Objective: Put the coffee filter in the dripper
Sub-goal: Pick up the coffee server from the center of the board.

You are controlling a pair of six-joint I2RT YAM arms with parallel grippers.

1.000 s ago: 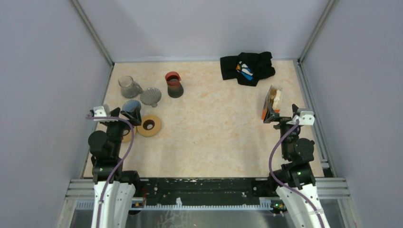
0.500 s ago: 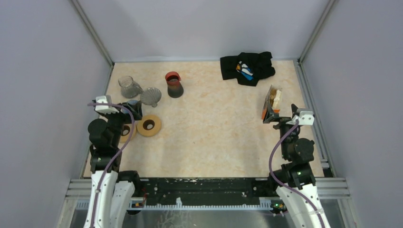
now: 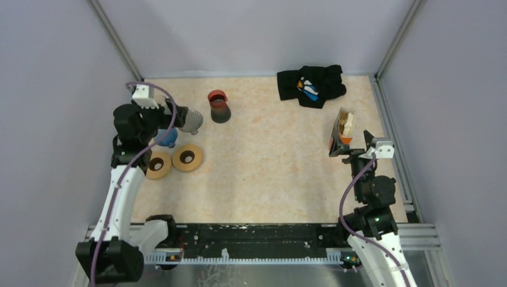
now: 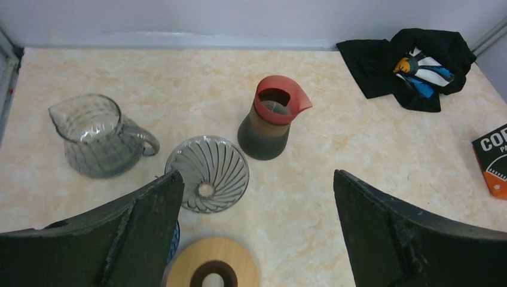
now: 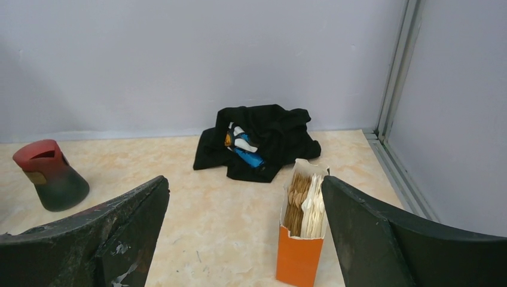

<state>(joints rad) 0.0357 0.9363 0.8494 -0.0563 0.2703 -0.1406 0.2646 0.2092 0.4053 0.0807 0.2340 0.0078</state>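
The coffee filters stand as brown and white stacks in an open orange box (image 3: 342, 134) at the right side of the table, also in the right wrist view (image 5: 305, 227). A clear ribbed glass dripper (image 4: 207, 173) sits at the back left (image 3: 192, 122). My left gripper (image 3: 173, 115) hovers just beside and above it, open and empty (image 4: 257, 179). My right gripper (image 3: 350, 149) is open and empty (image 5: 245, 182), just short of the filter box, which stands in front of its right finger.
A glass jug (image 4: 95, 143) stands left of the dripper and a dark carafe with a red lid (image 3: 218, 106) to its right. A blue dripper (image 3: 168, 139) and two wooden rings (image 3: 187, 158) lie nearer. A black cloth (image 3: 311, 85) lies at the back right.
My left arm has reached forward from the wooden rings toward the back left and now hangs by the glass dripper. The right arm has hardly moved.
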